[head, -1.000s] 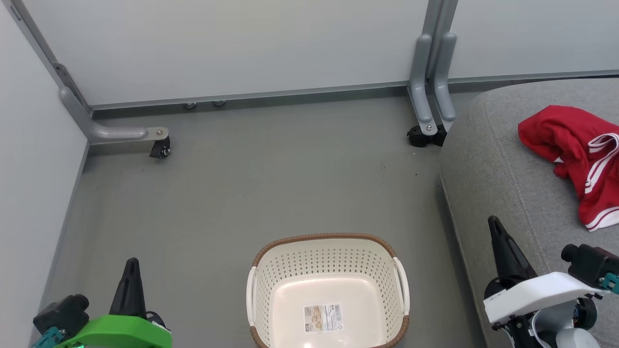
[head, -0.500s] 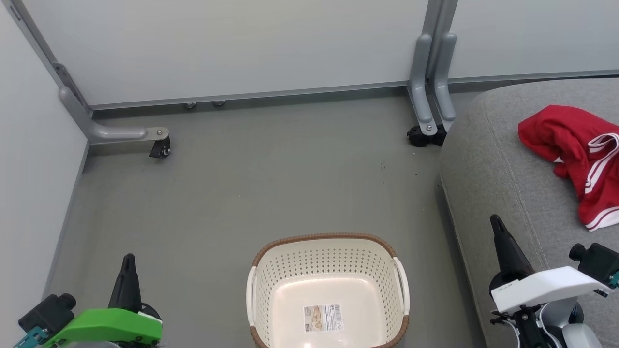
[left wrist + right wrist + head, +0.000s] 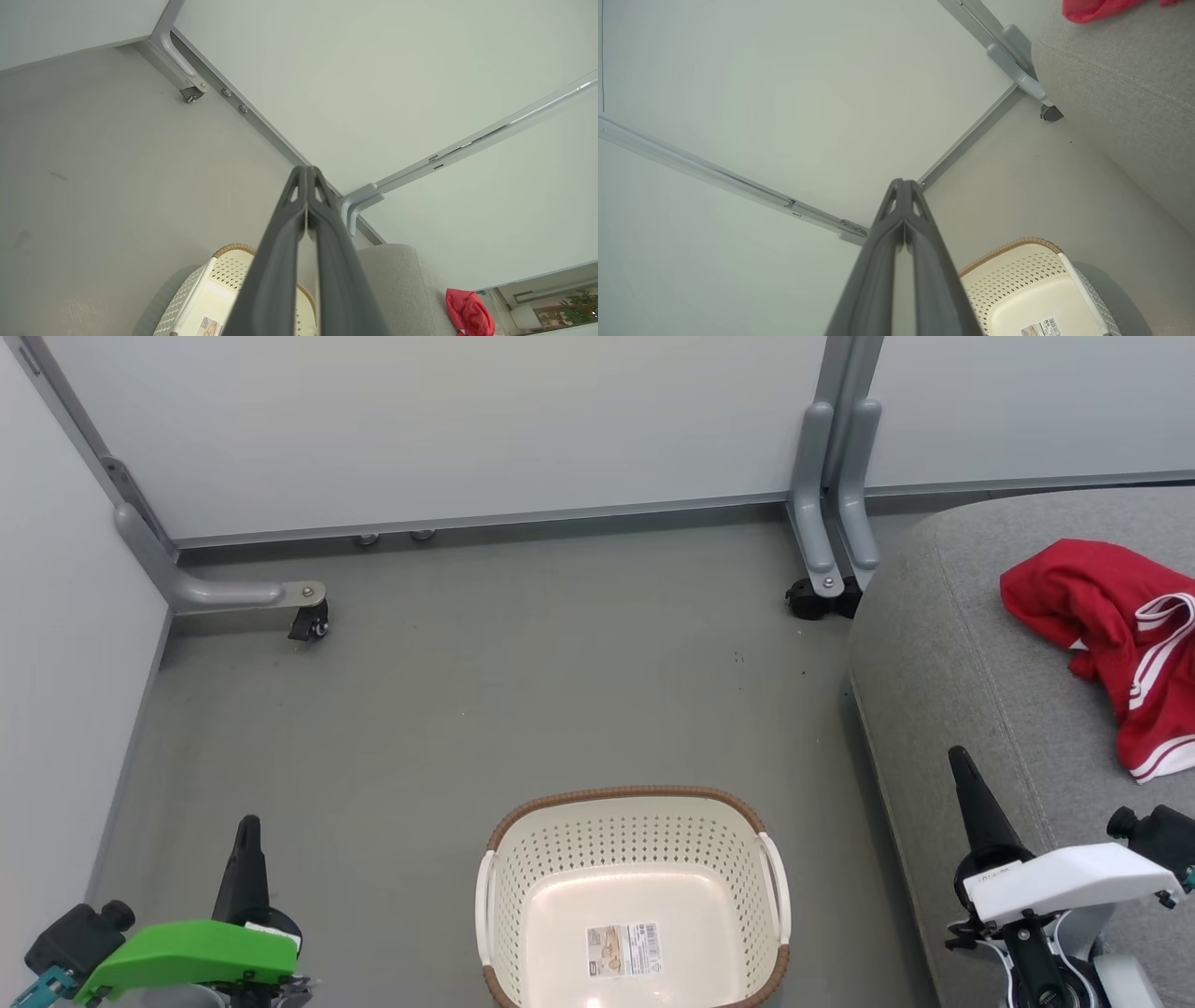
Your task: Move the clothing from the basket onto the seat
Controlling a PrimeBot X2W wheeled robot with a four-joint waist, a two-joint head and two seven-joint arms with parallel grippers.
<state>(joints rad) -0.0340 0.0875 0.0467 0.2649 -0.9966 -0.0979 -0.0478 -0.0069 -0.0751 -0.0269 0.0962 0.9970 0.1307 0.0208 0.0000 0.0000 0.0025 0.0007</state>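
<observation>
The red clothing (image 3: 1111, 635) with white stripes lies crumpled on the grey seat (image 3: 971, 653) at the right; it also shows as a red heap (image 3: 469, 313) and a red edge (image 3: 1101, 8). On the floor at bottom centre stands the cream basket (image 3: 633, 840), with just a paper label (image 3: 624, 949) on its bottom. My left gripper (image 3: 248, 829) is shut with nothing in it at the lower left, well left of the basket. Above the seat's front edge my right gripper (image 3: 957, 758) is shut too, holding nothing. Both wrist views show the fingertips (image 3: 307, 171) (image 3: 903, 184) pressed together.
Pale partition walls close the area at the back and left. Their grey feet with castors (image 3: 308, 616) (image 3: 822, 597) stand on the grey floor (image 3: 523, 681). The seat's rounded edge lies close to the basket's right side.
Both arms have barely moved: the left gripper edged slightly left, the right one slightly right. Clothing, basket and seat have not moved.
</observation>
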